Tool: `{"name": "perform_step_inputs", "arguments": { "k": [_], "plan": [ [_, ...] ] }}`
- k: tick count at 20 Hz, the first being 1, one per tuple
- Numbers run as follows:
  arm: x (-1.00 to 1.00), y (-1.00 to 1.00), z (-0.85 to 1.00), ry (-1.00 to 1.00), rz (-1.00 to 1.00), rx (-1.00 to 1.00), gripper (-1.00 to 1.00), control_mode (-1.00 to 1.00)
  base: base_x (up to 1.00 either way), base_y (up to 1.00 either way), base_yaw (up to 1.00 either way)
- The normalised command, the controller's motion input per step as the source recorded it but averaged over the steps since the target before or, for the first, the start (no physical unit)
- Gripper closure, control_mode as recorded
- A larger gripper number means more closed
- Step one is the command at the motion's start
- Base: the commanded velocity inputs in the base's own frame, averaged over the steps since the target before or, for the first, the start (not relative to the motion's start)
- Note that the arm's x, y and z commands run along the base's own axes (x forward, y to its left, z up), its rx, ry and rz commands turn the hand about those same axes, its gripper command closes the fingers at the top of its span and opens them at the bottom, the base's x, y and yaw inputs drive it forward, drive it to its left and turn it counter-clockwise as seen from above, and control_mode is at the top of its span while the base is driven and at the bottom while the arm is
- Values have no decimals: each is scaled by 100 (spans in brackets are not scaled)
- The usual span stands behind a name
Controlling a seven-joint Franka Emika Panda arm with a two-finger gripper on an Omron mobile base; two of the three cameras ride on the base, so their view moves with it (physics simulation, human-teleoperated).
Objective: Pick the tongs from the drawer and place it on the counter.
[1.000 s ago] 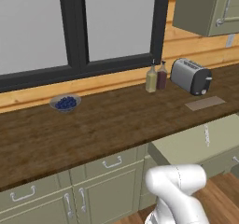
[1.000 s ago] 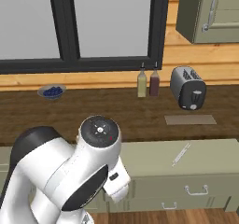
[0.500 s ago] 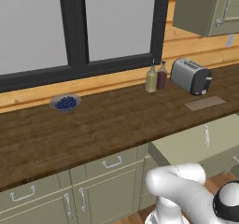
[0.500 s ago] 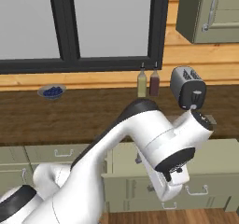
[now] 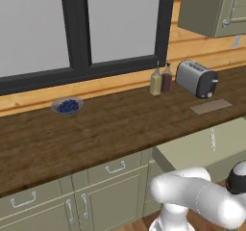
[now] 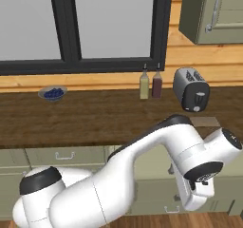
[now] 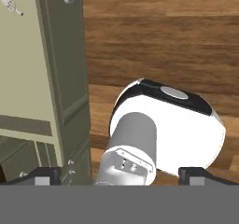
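The drawer [image 5: 190, 149] stands pulled out below the counter [image 5: 101, 129] at the right, its pale green inside showing. The thin silvery tongs [image 5: 212, 137] lie in it near the far side. In the hand view the drawer [image 7: 23, 73] fills the left, with one end of the tongs [image 7: 10, 4] at the top left corner. My gripper [image 7: 120, 175] is open, its dark fingertips [image 7: 41, 173] far apart, and nothing is between them. It hangs low in front of the drawer, facing the floor and my own base. In the right base view my arm covers most of the drawer.
On the counter stand a toaster [image 5: 196, 78], two glass bottles [image 5: 161, 79], a bowl of blueberries [image 5: 67, 106] and a flat tan mat [image 5: 210, 106]. A wall cabinet [image 5: 214, 8] hangs at the upper right. Wood floor [image 7: 163, 41] lies below the hand.
My arm has swung from a folded pose at the left out to the right, and the hand now hangs low in front of the open drawer. Nothing else has moved.
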Motion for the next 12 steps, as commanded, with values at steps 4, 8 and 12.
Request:
{"name": "perform_step_inputs", "arguments": {
  "k": [4,8,12],
  "plan": [
    [80,-5,-29,10,-9,0,-100,-100,0,0,0],
    [69,0,-29,10,-1,0,-100,-100,0,0,0],
    [43,-2,-44,12,0,0,-100,-100,0,0,0]
  ]
}}
